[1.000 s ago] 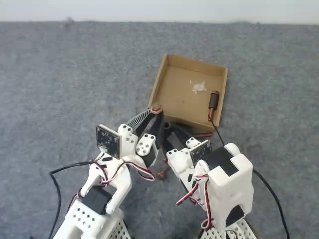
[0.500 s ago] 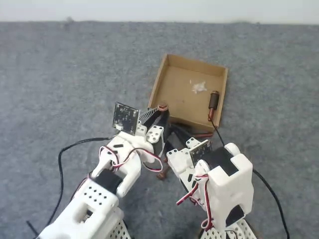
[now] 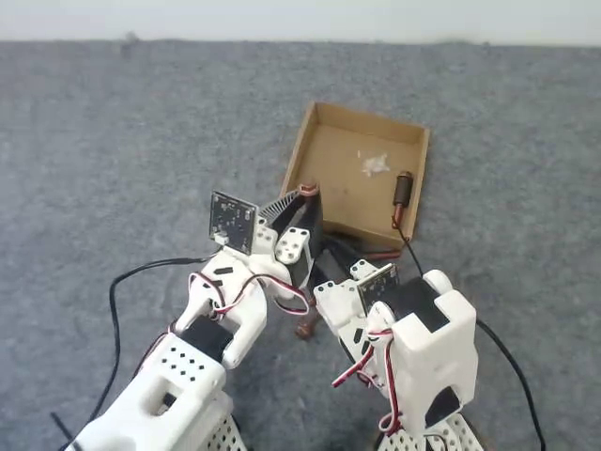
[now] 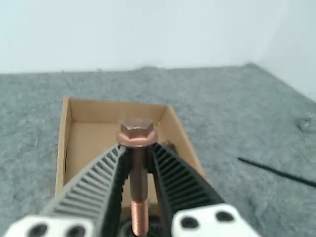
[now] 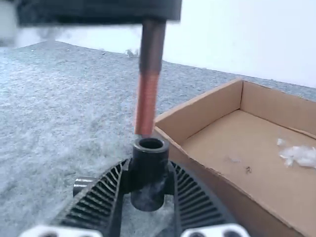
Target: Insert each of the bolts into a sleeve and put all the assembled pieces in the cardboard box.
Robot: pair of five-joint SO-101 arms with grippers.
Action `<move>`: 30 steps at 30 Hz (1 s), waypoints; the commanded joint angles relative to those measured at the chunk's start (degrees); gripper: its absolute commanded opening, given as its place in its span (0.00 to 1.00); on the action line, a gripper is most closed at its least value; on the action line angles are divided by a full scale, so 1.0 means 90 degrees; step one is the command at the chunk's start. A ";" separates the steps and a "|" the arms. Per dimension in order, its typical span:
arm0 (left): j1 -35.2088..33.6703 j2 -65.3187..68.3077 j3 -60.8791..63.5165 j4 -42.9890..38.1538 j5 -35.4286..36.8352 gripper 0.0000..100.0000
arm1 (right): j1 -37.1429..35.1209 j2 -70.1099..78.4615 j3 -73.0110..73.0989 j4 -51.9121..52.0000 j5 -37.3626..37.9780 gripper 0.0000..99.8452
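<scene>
Copper bolt [image 4: 138, 192] in left claw [image 4: 138, 149], above sleeve [image 5: 148, 173].

The left arm [image 3: 221, 319] is stretched forward, and its gripper [image 4: 137, 148] is held raised with the fingers [image 4: 94, 185] clamped on an upright bolt [image 4: 136, 132]. The right arm [image 3: 423, 329] is folded low beside it, its gripper [image 5: 148, 170] closed around a sleeve [image 5: 146, 190] directly beneath.

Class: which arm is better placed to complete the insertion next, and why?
Probably left. The left end effector holds the copper-coloured hex bolt upright, tip at the mouth of the black cylindrical sleeve; the right end effector grips that sleeve.
</scene>
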 commanded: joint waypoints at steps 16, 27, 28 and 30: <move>-0.0029 0.1123 -0.0366 -0.0752 0.0000 0.01 | -0.0063 -0.0142 0.0117 0.0015 -0.0010 0.01; -0.0029 0.1241 -0.0337 -0.0801 -0.0010 0.01 | -0.0054 -0.0142 0.0107 0.0015 -0.0010 0.01; -0.0029 0.1241 -0.0337 -0.0781 -0.0098 0.01 | -0.0044 -0.0142 0.0107 0.0015 -0.0010 0.01; -0.0029 0.1241 -0.0347 -0.0586 -0.0440 0.01 | -0.0044 -0.0142 0.0107 0.0015 -0.0010 0.01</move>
